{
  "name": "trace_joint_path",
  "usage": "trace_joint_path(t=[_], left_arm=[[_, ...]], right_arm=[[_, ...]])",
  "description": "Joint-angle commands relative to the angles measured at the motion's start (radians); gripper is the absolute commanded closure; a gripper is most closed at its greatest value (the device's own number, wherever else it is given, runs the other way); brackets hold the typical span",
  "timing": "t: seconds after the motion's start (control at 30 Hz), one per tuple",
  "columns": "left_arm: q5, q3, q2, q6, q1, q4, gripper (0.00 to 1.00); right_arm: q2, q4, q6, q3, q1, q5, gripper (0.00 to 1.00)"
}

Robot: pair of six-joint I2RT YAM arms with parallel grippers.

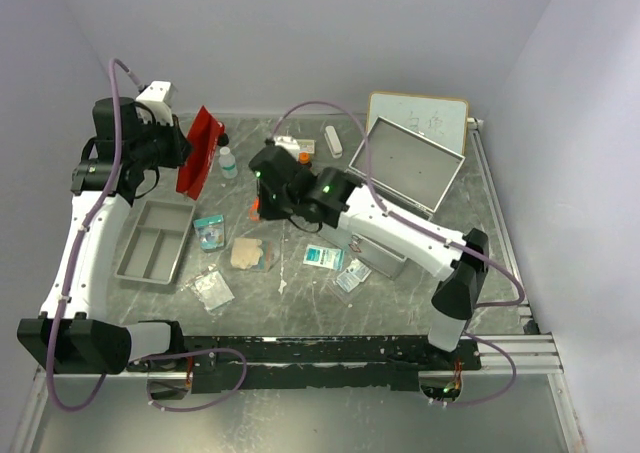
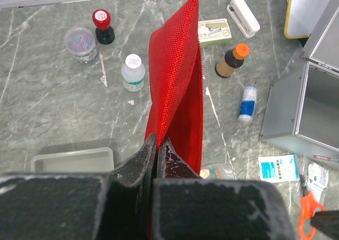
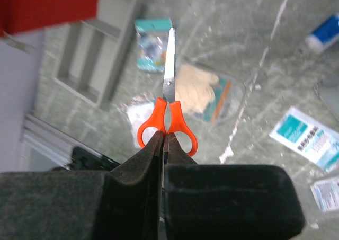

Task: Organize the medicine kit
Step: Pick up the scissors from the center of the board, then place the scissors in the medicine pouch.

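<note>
TOP: metal case (image 1: 412, 163) open, lid up; well left of it, left pincer (image 1: 186, 155) clamped on red pouch (image 1: 200, 151) | LEFT WRIST: pouch stands up from closed tips, case off to its right | RIGHT WRIST: right pincer (image 3: 161, 144) pinching orange scissors (image 3: 168, 91) at the handles, blades shut

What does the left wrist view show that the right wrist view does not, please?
Only the left wrist: the open case, a brown bottle, and the left gripper shut on the red pouch. Only the right wrist: a teal packet, and the right gripper shut on the scissors. Both: the pouch, the scissors and the grey tray.
</note>
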Motion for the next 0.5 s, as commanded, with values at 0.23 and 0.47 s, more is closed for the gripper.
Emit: trace_joint_path(t=[0.23, 0.47], left_arm=[[-0.066, -0.067, -0.046, 0.091, -0.002, 0.122, 0.93], [-0.166, -0.122, -0.074, 0.183, -0.064, 0.223, 0.93]], right_arm=[[0.059, 0.232, 0.006, 0.17, -0.095, -0.239, 1.0], [0.128, 0.331, 0.047, 0.238, -0.107, -0.323, 1.0]])
